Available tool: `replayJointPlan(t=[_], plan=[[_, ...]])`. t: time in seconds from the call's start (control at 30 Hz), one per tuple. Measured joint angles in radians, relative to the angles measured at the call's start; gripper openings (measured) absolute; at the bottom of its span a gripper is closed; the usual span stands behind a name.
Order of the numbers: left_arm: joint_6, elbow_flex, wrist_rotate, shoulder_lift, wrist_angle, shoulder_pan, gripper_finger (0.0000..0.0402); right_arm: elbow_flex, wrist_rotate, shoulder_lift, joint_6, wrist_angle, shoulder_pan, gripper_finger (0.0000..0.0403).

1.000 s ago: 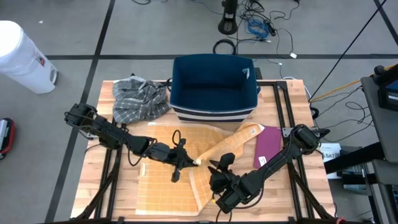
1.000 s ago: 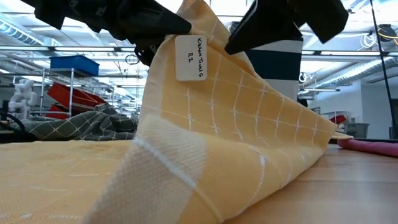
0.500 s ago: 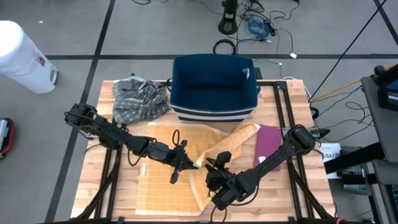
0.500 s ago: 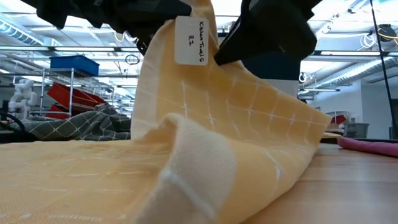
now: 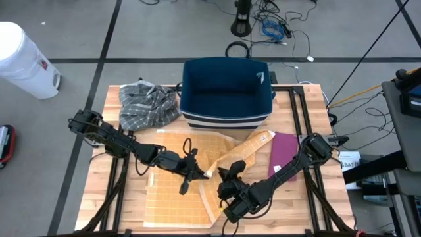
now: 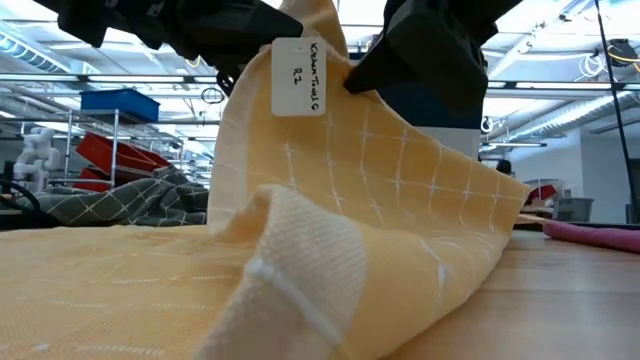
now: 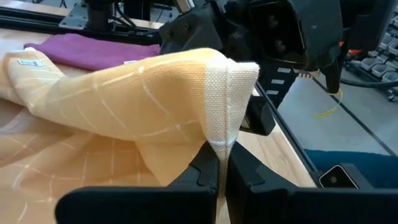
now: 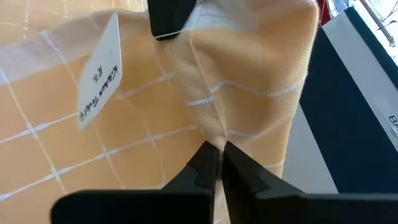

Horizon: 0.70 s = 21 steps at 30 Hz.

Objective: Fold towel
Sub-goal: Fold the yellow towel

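Observation:
A yellow towel (image 5: pixel 176 197) with a white grid lies spread over the near half of the table. One part of it, bearing a white label (image 6: pixel 298 78), is raised in a peak (image 6: pixel 300 40). My left gripper (image 5: pixel 202 173) comes in from the table's left and is shut on that raised part. My right gripper (image 5: pixel 222 178) comes in from the right, close beside the left one, and is shut on the same peak. The rest of the towel rests on the table in loose folds (image 6: pixel 300 260). My left gripper pinches the towel's hemmed edge (image 7: pixel 221 144) between its two fingers, reaching in nearly level from the table's left. The cloth stands up over the fingers and drapes slack down to the table. My right gripper pinches a raised ridge of the towel (image 8: pixel 214 134) between its two fingers, close below the left gripper's finger (image 8: pixel 166 18) and beside the label (image 8: pixel 99 70). It comes slanting from the table's right. The cloth falls away slack on both sides.
A navy basket (image 5: pixel 227 92) stands at the far middle of the table. A grey plaid cloth (image 5: pixel 146 104) lies bunched at the far left, and a purple cloth (image 5: pixel 285 153) lies flat at the right, touching the towel's far strip (image 5: pixel 253 145).
My right gripper has closed in on the raised part of the towel beside my left gripper and shut on it. The towel's slack lower fold has bunched up and shifted under the peak, which has stayed lifted.

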Motion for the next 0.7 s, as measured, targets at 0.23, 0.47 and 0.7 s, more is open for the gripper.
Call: replayJointPlan(t=[0.23, 0.47, 0.7], plan=[[0.055, 0.000, 0.000, 0.000, -0.048, -0.017, 0.0047, 0.000, -0.077, -0.025, 0.016, -0.009, 0.012, 0.0002], [0.182, 0.000, -0.081, 0.000, -0.109, -0.061, 0.0147, 0.000, -0.266, -0.103, 0.123, -0.086, 0.011, 0.0001], [0.319, 0.000, -0.318, -0.006, -0.154, -0.103, 0.0207, 0.000, -0.411, -0.192, 0.141, -0.105, 0.011, 0.0000]])
